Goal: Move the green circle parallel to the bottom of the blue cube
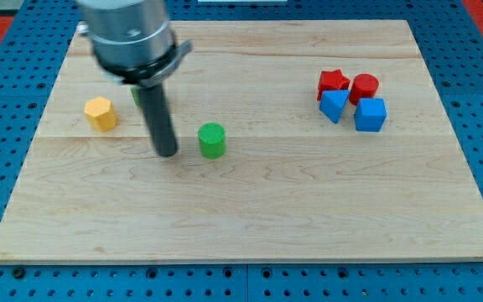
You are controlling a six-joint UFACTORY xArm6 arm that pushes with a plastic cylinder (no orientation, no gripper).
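Currently:
Tip: my tip rests on the wooden board, just left of the green circle; holds nothing.
Green: one circle, another piece behind the rod.
Blue: cube, second block.
Red: two, touching the blues.
Yellow: one.

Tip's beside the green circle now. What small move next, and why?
Probably a short push toward the view's right. My tip sits just to the view's left of the green circle, with a small gap, while the blue cube lies far off at the view's right, slightly higher. Pushing rightward closes the gap and starts the circle toward the cube's bottom edge.
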